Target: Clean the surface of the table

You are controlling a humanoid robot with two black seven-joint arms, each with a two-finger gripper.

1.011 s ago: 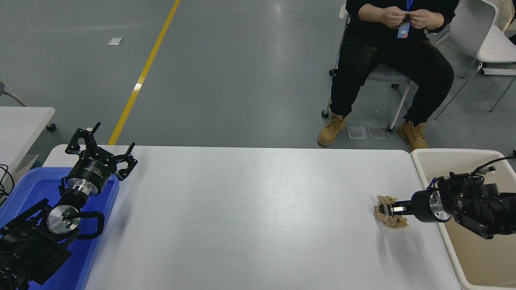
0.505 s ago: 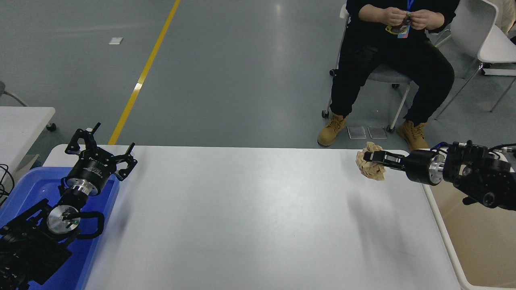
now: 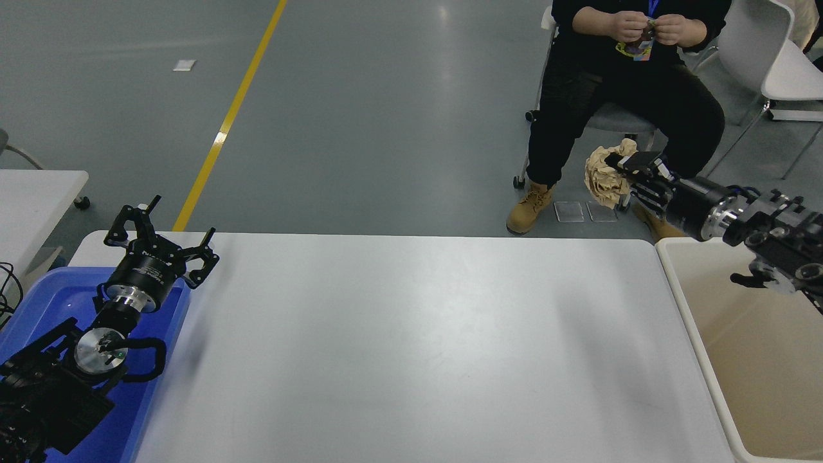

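The left gripper [image 3: 168,239] sits parked at the lower left with its fingers spread, above the far end of a blue bin [image 3: 38,302]. The table surface [image 3: 398,347] fills the foreground, its long axis running left to right. A cream tub [image 3: 759,347] adjoins its right end. Farther off, the right gripper [image 3: 627,168] pinches a crumpled brown paper wad [image 3: 604,180], raised beyond the table's far edge. A seated person [image 3: 630,77] is behind.

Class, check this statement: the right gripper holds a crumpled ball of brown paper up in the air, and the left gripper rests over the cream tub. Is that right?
Not quite. In the head view the left gripper rests over the blue bin, not the cream tub. The rest stands: the right gripper holds the crumpled brown paper up in the air.
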